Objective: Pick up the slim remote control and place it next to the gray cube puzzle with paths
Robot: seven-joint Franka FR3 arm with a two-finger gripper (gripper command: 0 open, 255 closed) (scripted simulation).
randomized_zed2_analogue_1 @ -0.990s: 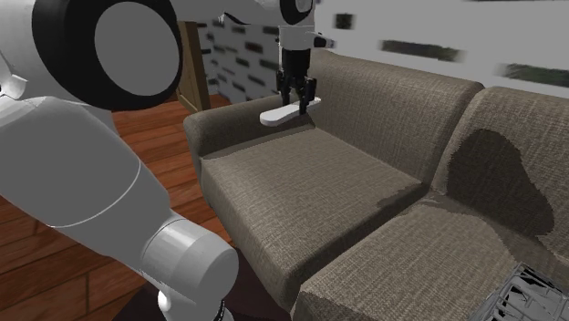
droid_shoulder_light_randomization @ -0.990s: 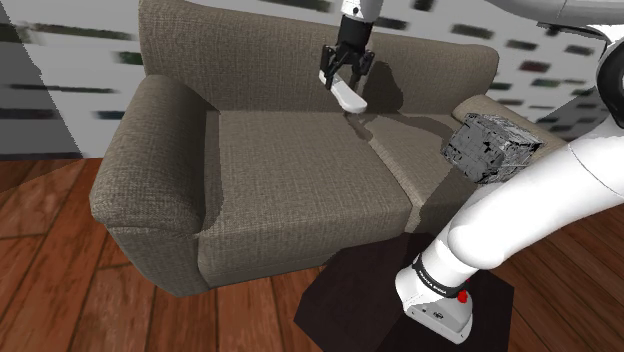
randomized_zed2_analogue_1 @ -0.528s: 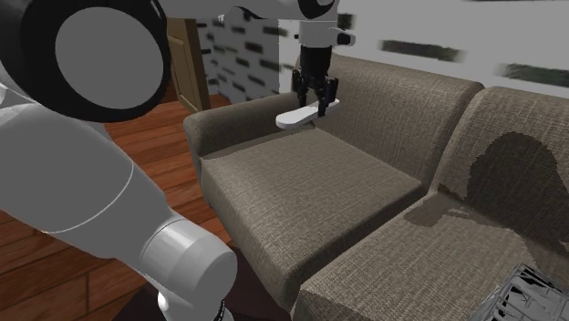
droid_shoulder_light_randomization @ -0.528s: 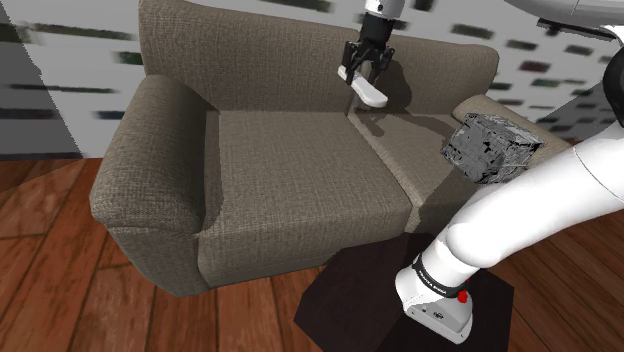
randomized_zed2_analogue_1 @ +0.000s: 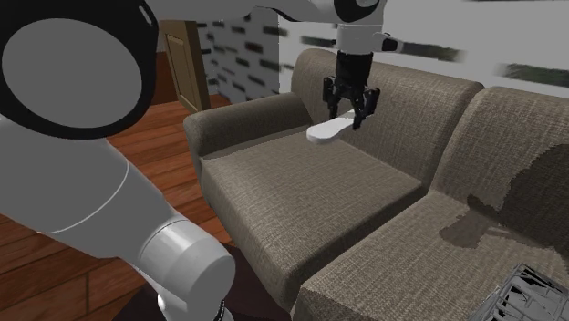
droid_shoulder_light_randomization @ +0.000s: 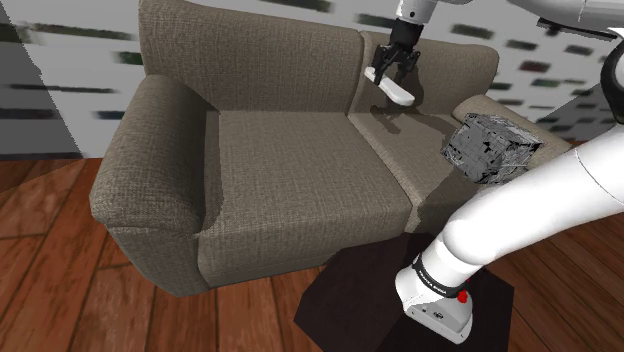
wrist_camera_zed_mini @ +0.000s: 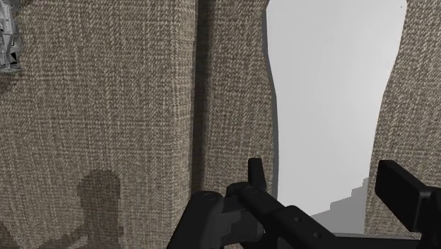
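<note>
I have the gripper [droid_shoulder_light_randomization: 397,66] closed on the slim remote control [droid_shoulder_light_randomization: 392,89], its black fingers [wrist_camera_zed_mini: 403,192] clasping the white body from either side, with the longer part of the remote reaching out past the fingertips. The remote hangs level in the air, clear of the seat, close to the sofa's [droid_shoulder_light_randomization: 260,160] backrest and about over the seam between the two seat cushions; its shadow falls on the cushion at the shoulder view's right. The gray cube puzzle [droid_shoulder_light_randomization: 492,148], its faces cut with pale winding paths, sits on that same cushion toward the armrest end, well apart from the remote. In the wrist view the remote [wrist_camera_zed_mini: 325,106] runs away from the gripper [wrist_camera_zed_mini: 321,180] over the coarse brown-grey weave, and a corner of the cube [wrist_camera_zed_mini: 7,35] shows far off to one side. A dark band near the arm's base [droid_shoulder_light_randomization: 437,280] carries pale lettering too small for me to read, with a red spot beside it. The sofa stands on a reddish plank floor [droid_shoulder_light_randomization: 60,290]; behind it is a grey wall [randomized_zed2_analogue_1: 511,36] with blurred dark dashes and a brown wooden door [randomized_zed2_analogue_1: 185,68]. The stand [droid_shoulder_light_randomization: 350,295] is a dark box at the sofa's front edge.
</note>
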